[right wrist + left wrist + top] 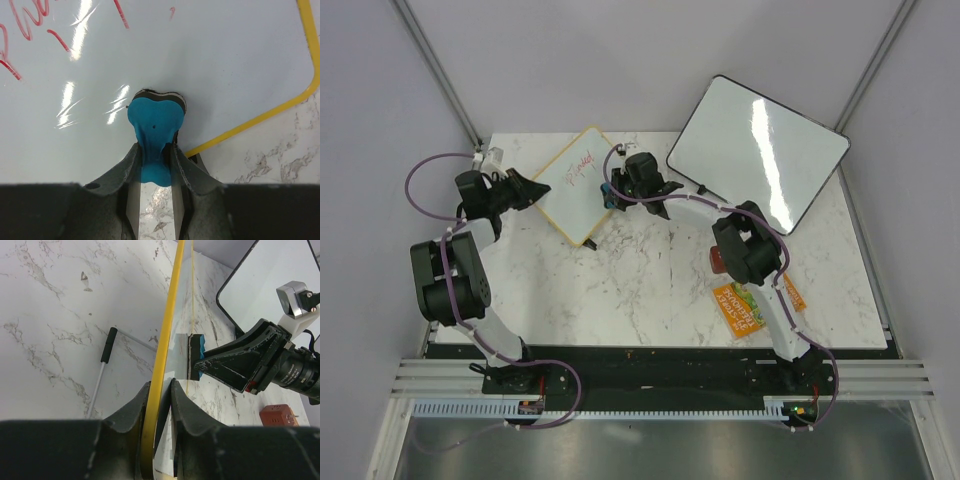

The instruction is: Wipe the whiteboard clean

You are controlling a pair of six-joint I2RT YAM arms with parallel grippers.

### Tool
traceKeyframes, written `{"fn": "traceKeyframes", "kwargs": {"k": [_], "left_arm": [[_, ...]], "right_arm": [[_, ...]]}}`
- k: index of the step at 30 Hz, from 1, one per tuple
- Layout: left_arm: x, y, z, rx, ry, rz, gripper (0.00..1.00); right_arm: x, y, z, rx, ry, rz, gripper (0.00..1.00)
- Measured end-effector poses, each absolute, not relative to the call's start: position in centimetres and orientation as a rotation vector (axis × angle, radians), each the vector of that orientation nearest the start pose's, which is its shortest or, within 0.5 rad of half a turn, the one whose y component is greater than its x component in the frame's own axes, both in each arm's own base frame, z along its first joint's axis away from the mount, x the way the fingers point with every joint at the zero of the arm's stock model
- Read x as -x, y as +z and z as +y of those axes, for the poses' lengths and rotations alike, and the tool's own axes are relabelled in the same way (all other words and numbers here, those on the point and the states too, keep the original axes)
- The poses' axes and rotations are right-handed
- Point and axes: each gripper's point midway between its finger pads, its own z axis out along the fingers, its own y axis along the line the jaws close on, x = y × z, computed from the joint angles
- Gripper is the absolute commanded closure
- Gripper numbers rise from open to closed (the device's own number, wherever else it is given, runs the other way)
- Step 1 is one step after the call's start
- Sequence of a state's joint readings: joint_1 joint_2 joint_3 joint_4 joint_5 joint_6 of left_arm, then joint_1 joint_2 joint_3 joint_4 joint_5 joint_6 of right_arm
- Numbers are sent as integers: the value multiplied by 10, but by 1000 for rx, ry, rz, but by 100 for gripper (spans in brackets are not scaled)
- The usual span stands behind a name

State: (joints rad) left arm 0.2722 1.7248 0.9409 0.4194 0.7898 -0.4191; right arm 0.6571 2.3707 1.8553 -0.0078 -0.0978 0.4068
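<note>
The small yellow-framed whiteboard (pixel 572 184) stands tilted at the back middle-left of the table, with red scribbles (pixel 582 164) near its top. My left gripper (pixel 527 189) is shut on its left edge; the left wrist view shows the yellow frame (pixel 165 347) clamped between the jaws. My right gripper (pixel 614 192) is shut on a blue eraser (pixel 154 125) and presses it against the board's surface (pixel 210 65) near the lower right corner. Red marks (pixel 30 30) lie up and left of the eraser. The eraser also shows in the left wrist view (pixel 196 356).
A larger black-framed blank whiteboard (pixel 758 148) leans at the back right. An orange-green packet (pixel 740 306) and a red-brown block (pixel 718 260) lie by the right arm. A wire stand with a black sleeve rests on the marble behind the small board.
</note>
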Motion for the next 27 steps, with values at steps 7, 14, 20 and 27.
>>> {"fn": "traceKeyframes", "kwargs": {"k": [7,14,20,27], "left_arm": [[-454,147,-16,103,-833,1902,98],[-443,153,-12,118,-791,1896,98],[-435,158,-10,122,-754,1893,98],[-430,157,-10,136,-745,1908,98]], "right_arm": [[-490,75,429,353,761,2126,100],[-476,83,452,455,717,2057,100],[-445,105,493,573,754,1970,100],[-415,127,530,661,801,1879,100]]}}
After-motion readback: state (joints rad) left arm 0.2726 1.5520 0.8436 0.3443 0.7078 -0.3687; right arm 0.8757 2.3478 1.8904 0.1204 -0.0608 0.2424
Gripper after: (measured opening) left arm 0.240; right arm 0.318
